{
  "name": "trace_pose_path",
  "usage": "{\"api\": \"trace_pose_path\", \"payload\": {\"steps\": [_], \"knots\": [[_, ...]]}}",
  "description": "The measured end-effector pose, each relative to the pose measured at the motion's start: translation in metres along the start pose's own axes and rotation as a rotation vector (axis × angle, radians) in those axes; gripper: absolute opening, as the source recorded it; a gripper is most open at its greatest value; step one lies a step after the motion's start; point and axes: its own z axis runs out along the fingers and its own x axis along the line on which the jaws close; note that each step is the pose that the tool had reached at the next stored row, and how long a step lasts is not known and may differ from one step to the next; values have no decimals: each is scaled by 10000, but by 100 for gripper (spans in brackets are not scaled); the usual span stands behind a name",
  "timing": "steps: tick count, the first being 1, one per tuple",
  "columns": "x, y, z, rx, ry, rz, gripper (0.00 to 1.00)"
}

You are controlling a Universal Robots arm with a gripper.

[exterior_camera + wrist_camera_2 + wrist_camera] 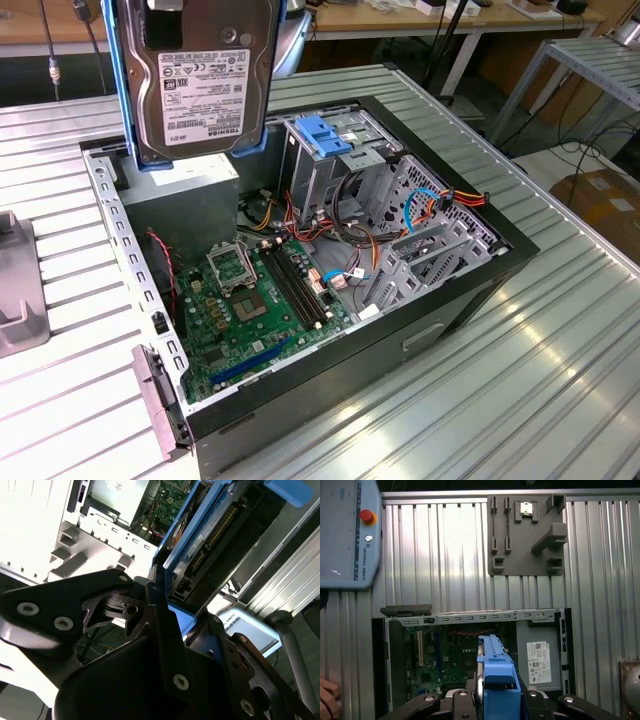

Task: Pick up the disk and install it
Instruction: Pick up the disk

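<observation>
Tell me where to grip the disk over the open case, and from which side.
Its upper end, from above, pinching the flat faces: the disk hangs upright, and the blue rails on its long edges probably should stay clear. The gripper holds it so.

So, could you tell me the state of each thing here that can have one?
Disk: held in the air, upright, above the open case.
Tool: shut on the disk.
Computer case: lying on its side on the table, side cover off, inside open to view.
</observation>
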Motion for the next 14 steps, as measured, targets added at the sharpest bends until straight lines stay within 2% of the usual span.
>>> {"api": "trace_pose_path", "payload": {"steps": [14], "knots": [[52,-27,-3,0,0,0,37]]}}
